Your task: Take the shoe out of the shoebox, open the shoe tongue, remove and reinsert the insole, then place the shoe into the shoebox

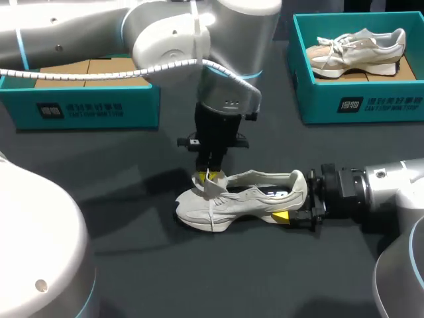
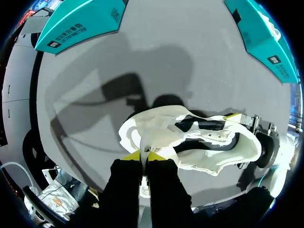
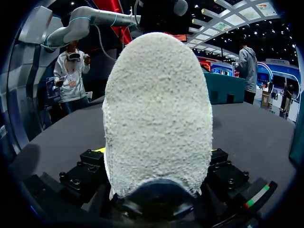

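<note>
the shoe [image 3: 156, 118] is sitting heel-clamped in the right gripper [image 1: 295, 197] at 3 o'clock. the left gripper [image 2: 143, 155] is pinching its tongue [image 2: 159, 138]

Second teal box [image 1: 361, 99] on our dark worktop [image 1: 165, 278]
We see a pale sneaker [image 1: 358, 50] lying inside it, at the far right corner.

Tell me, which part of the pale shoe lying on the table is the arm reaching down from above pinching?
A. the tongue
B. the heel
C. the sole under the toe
A: the left gripper has its yellow tips closed on the tongue near the front of the shoe, while the heel is clamped by the right gripper.
</note>
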Action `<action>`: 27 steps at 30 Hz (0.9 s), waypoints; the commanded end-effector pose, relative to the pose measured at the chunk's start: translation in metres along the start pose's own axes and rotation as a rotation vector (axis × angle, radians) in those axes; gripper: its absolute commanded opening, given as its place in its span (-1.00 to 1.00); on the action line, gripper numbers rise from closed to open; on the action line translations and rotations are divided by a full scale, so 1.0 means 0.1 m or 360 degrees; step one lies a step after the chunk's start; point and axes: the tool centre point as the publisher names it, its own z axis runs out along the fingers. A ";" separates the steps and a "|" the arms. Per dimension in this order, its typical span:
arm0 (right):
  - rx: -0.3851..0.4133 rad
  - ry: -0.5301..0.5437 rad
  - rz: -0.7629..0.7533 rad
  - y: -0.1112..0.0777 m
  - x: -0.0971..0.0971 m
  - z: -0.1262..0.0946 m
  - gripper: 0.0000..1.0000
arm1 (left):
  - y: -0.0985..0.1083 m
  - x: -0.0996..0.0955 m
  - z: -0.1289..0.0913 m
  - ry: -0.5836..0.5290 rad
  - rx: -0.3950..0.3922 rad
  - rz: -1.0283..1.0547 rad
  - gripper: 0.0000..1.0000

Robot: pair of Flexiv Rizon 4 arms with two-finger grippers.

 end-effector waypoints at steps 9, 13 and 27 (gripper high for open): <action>0.0005 -0.0004 0.0000 -0.02 0.02 0.01 -1.00 | -0.06 -0.24 0.27 0.0296 -0.0004 0.0000 -0.57; 0.0005 -0.0004 0.0000 -0.02 0.02 0.01 -1.00 | -0.04 -0.28 0.30 0.0271 0.0007 0.0021 -0.11; 0.0005 -0.0004 0.0000 -0.02 0.02 0.01 -1.00 | 0.01 -0.51 0.35 0.0186 0.0002 0.0128 0.70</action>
